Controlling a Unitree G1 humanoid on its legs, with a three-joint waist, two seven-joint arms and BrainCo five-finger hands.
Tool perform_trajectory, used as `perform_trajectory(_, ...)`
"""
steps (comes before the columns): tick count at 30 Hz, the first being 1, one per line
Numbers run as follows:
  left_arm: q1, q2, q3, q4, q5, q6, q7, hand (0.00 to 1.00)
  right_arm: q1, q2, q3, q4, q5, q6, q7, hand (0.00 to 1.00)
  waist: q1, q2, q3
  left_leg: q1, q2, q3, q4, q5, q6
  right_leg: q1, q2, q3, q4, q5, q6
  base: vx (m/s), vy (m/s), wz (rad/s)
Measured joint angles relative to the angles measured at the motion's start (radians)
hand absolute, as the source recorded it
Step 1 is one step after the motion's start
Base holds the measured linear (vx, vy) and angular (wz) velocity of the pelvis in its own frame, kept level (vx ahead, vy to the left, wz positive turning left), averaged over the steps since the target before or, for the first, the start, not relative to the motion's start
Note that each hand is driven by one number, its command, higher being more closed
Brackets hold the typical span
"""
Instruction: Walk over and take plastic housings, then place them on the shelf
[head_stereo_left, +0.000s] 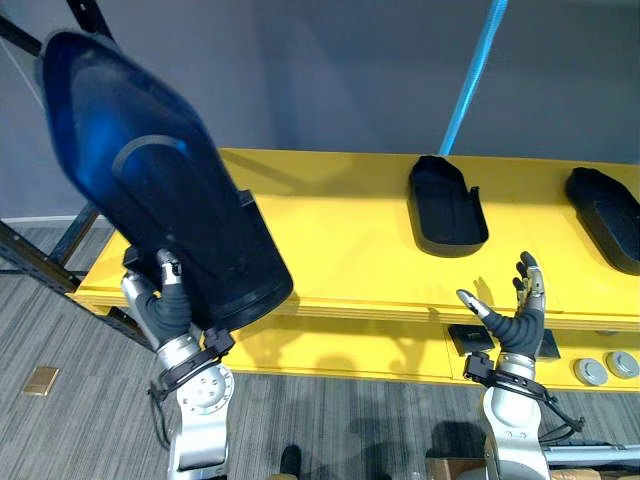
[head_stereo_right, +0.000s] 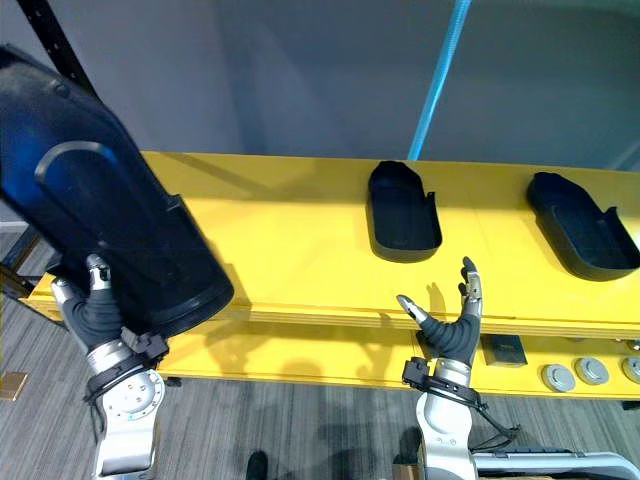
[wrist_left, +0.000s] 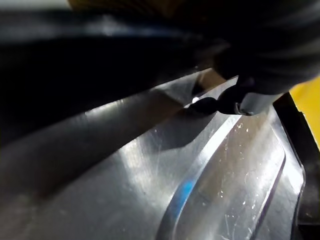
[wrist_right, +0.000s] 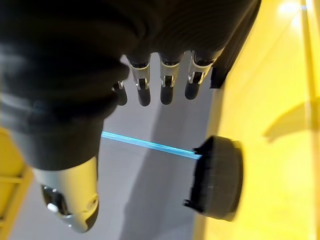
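In the left eye view, the left hand (head_stereo_left: 165, 305) is curled round the lower end of one large black plastic housing (head_stereo_left: 150, 180), held up tilted over the left end of the yellow shelf (head_stereo_left: 340, 250). Two more lie flat on the shelf top, well apart: a second housing (head_stereo_left: 447, 208) near the middle and a third housing (head_stereo_left: 605, 215) at the right, making three in all. The right hand (head_stereo_left: 515, 322) hangs before the shelf edge, fingers spread and holding nothing. One blue hose (head_stereo_left: 470, 80) slants down behind the second housing. In the right eye view, three round metal discs (head_stereo_right: 591, 370) sit on the lower tier (head_stereo_right: 330, 355) near one small black block (head_stereo_right: 503, 349). In the left wrist view, a dark fingertip (wrist_left: 225, 102) presses the held housing's glossy surface. In the right wrist view, straight fingers (wrist_right: 167, 90) line up with the thumb (wrist_right: 70, 205) apart, and the second housing rests on the shelf beyond.
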Motion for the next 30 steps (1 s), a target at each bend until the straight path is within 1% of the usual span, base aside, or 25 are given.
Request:
perform_trajectory(2,-0.017,0.095,0.058,0.072,-0.061,-0.009,-0.049,1.0,0.016,0.0,-0.008,0.001,0.039,0.0,0.025,0.0,-0.008,-0.002,0.004,0.007,0.009,0.054,-0.036,0.025,0.0,-0.019,-0.002,0.005,0.001,0.001,0.002,-0.04,0.038,0.01)
perform_trajectory(3,-0.035,0.145,0.079,0.123,-0.105,-0.009,-0.078,1.0,0.028,0.001,-0.007,0.001,0.065,0.0,0.043,0.0,-0.009,-0.001,0.005,0.01,0.011,0.067,-0.052,0.043,-0.001,-0.028,0.0,0.011,0.002,0.003,0.004,-0.01,0.024,-0.15)
perform_trajectory(4,-0.073,0.21,0.096,0.197,-0.165,-0.008,-0.112,1.0,0.05,0.001,-0.005,0.001,0.096,-0.001,0.065,0.0,-0.009,-0.001,0.008,0.009,0.012,0.081,-0.073,0.062,0.001,-0.041,0.001,0.016,0.001,0.007,0.006,-0.01,0.015,-0.14)
perform_trajectory(5,-0.096,0.242,0.101,0.234,-0.193,-0.008,-0.126,1.0,0.06,0.002,-0.004,0.002,0.106,-0.001,0.075,0.0,-0.009,-0.003,0.011,0.006,0.012,0.089,-0.075,0.067,0.006,-0.049,0.001,0.02,0.002,0.008,0.006,-0.01,0.022,-0.23)
perform_trajectory(6,-0.139,0.301,0.114,0.304,-0.243,-0.008,-0.151,1.0,0.077,0.001,0.007,0.004,0.132,-0.001,0.096,0.0,-0.008,-0.007,0.016,-0.002,0.011,0.104,-0.075,0.071,0.001,-0.066,0.001,0.036,0.002,0.013,0.006,-0.01,0.026,-0.3)
perform_trajectory(8,-0.225,0.401,0.116,0.405,-0.321,-0.006,-0.178,1.0,0.104,0.002,0.043,0.008,0.14,-0.001,0.121,0.0,-0.01,-0.015,0.026,-0.015,0.011,0.131,-0.075,0.074,-0.001,-0.093,0.002,0.063,0.001,0.02,0.006,-0.01,0.025,-0.4)
perform_trajectory(10,-0.318,0.487,0.098,0.483,-0.377,-0.006,-0.197,1.0,0.133,0.002,0.095,0.014,0.166,-0.001,0.144,0.0,-0.019,-0.02,0.04,-0.022,0.009,0.146,-0.075,0.076,0.001,-0.106,0.001,0.077,-0.005,0.026,0.009,0.0,0.011,-0.23)
perform_trajectory(11,-0.344,0.512,0.088,0.504,-0.394,-0.006,-0.203,1.0,0.142,0.002,0.111,0.018,0.167,-0.001,0.148,0.0,-0.023,-0.019,0.044,-0.022,0.009,0.148,-0.075,0.076,0.001,-0.105,0.001,0.079,-0.009,0.027,0.01,0.01,0.004,-0.15)
perform_trajectory(12,-0.402,0.577,0.058,0.553,-0.431,-0.007,-0.217,1.0,0.151,0.002,0.15,0.034,0.167,-0.001,0.159,0.0,-0.031,-0.019,0.051,-0.025,0.009,0.16,-0.075,0.075,0.001,-0.113,0.001,0.089,-0.014,0.031,0.01,0.0,0.003,-0.17)
perform_trajectory(14,-0.466,0.636,0.019,0.602,-0.462,-0.009,-0.224,1.0,0.159,0.001,0.184,0.052,0.167,-0.001,0.167,0.0,-0.035,-0.018,0.053,-0.036,0.009,0.17,-0.075,0.075,0.001,-0.13,0.002,0.098,-0.014,0.032,0.01,0.0,-0.002,-0.17)
perform_trajectory(16,-0.567,0.722,-0.05,0.675,-0.513,-0.019,-0.244,1.0,0.179,0.0,0.222,0.06,0.165,-0.001,0.179,0.0,-0.04,-0.019,0.066,-0.05,0.012,0.172,-0.074,0.076,0.001,-0.148,0.007,0.108,-0.014,0.034,0.008,0.0,-0.012,-0.12)
perform_trajectory(19,-0.623,0.799,-0.144,0.742,-0.567,-0.023,-0.276,1.0,0.182,-0.005,0.253,0.063,0.164,-0.001,0.184,0.0,-0.045,-0.018,0.079,-0.055,0.014,0.19,-0.074,0.076,0.001,-0.163,0.008,0.124,-0.015,0.035,0.008,0.01,-0.015,-0.16)
perform_trajectory(20,-0.631,0.809,-0.163,0.75,-0.579,-0.025,-0.285,1.0,0.184,-0.006,0.257,0.064,0.164,-0.001,0.184,0.0,-0.045,-0.018,0.079,-0.058,0.015,0.194,-0.074,0.076,0.001,-0.167,0.009,0.126,-0.015,0.035,0.008,0.0,-0.015,-0.11)
perform_trajectory(21,-0.635,0.825,-0.188,0.752,-0.606,-0.026,-0.312,1.0,0.183,-0.012,0.268,0.066,0.164,-0.001,0.184,0.0,-0.046,-0.018,0.08,-0.065,0.017,0.195,-0.074,0.076,0.0,-0.176,0.011,0.13,-0.015,0.036,0.006,0.0,-0.018,-0.08)
perform_trajectory(24,-0.644,0.846,-0.233,0.772,-0.646,-0.027,-0.357,1.0,0.183,-0.021,0.289,0.067,0.164,-0.001,0.184,0.0,-0.045,-0.017,0.088,-0.073,0.022,0.198,-0.074,0.076,0.0,-0.187,0.018,0.139,-0.015,0.038,0.003,0.01,-0.03,-0.08)
perform_trajectory(25,-0.646,0.854,-0.244,0.778,-0.651,-0.026,-0.366,1.0,0.183,-0.021,0.292,0.067,0.163,-0.001,0.183,0.0,-0.045,-0.017,0.091,-0.073,0.024,0.199,-0.074,0.076,0.0,-0.188,0.02,0.141,-0.014,0.039,0.003,0.0,-0.031,-0.08)
perform_trajectory(27,-0.647,0.892,-0.282,0.786,-0.665,-0.026,-0.39,1.0,0.18,-0.022,0.31,0.072,0.162,-0.001,0.181,0.0,-0.046,-0.016,0.107,-0.076,0.029,0.202,-0.074,0.077,-0.001,-0.194,0.026,0.146,-0.014,0.04,0.0,-0.01,-0.031,-0.07)
perform_trajectory(30,-0.648,0.908,-0.301,0.792,-0.666,-0.026,-0.413,1.0,0.176,-0.023,0.318,0.101,0.159,-0.001,0.18,0.0,-0.046,-0.012,0.111,-0.094,0.032,0.202,-0.074,0.079,-0.004,-0.213,0.03,0.147,-0.013,0.043,-0.003,-0.01,-0.011,-0.01)
